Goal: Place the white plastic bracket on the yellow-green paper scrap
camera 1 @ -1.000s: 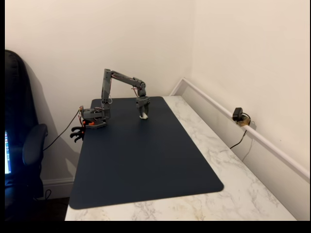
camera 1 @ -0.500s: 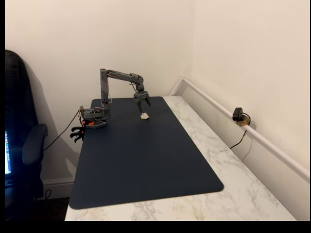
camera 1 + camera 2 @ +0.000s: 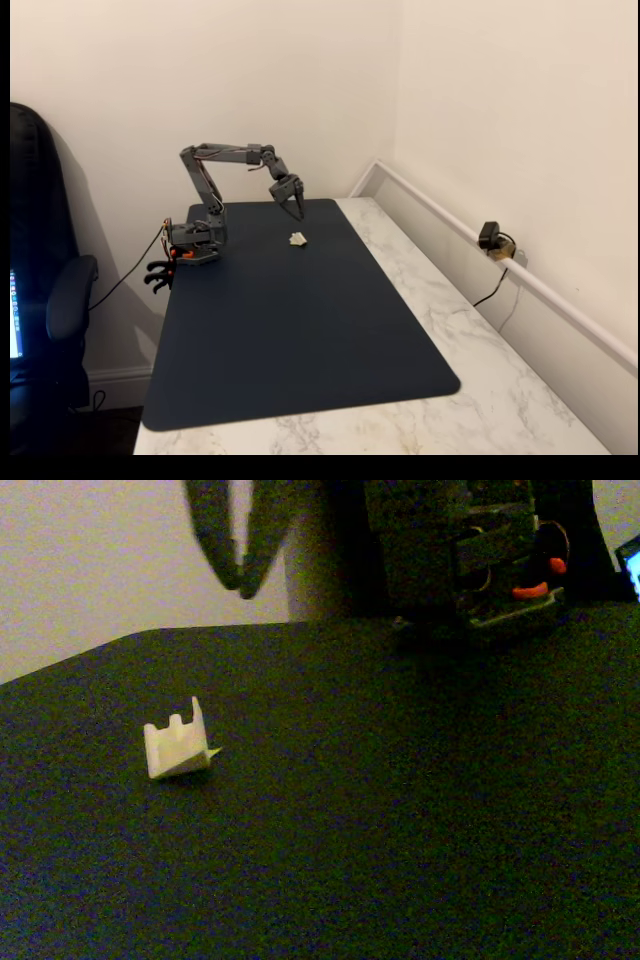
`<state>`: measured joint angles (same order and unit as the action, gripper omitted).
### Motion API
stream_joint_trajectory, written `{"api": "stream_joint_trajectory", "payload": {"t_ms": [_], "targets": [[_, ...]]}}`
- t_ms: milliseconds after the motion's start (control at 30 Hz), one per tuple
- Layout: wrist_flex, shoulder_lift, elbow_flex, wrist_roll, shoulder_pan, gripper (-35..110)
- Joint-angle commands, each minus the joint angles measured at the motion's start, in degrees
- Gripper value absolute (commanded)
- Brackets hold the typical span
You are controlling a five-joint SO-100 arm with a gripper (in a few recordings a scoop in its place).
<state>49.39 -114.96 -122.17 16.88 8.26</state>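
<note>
Going left to right in a fixed view, we count one dark office chair (image 3: pixel 45 300) at the left edge, one grey arm (image 3: pixel 215 175) clamped at the far left corner of one dark blue mat (image 3: pixel 290 330), one white plastic bracket (image 3: pixel 298 239) on that mat, then the marble table (image 3: pixel 480 370) and one small black camera (image 3: pixel 489 236) against the right wall.

In another fixed view, the low close one, we again count one bracket (image 3: pixel 178 742); it sits tilted on the mat with its prongs up. A pale, thin corner of paper sticks out at its lower right edge, touching it; this is the yellow-green paper scrap (image 3: pixel 212 752), one only, mostly covered by the bracket.

The claw (image 3: pixel 295 205) hangs in the air above and behind the bracket, well apart from it. In the low view its two fingers (image 3: pixel 222 540) nearly meet at the tips, with a narrow gap higher up. It holds nothing and touches nothing.
</note>
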Motion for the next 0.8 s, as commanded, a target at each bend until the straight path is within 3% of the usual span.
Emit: {"api": "stream_joint_trajectory", "payload": {"t_ms": [0, 133, 400, 767], "targets": [[-8.6, -11.3, -12.3, -6.0, 1.0, 1], [-8.9, -20.7, -22.6, 0.1, -2.6, 0], [-9.8, -32.3, -33.9, -8.5, -4.4, 0], [-0.7, -52.1, -42.9, -16.2, -6.4, 5]]}}
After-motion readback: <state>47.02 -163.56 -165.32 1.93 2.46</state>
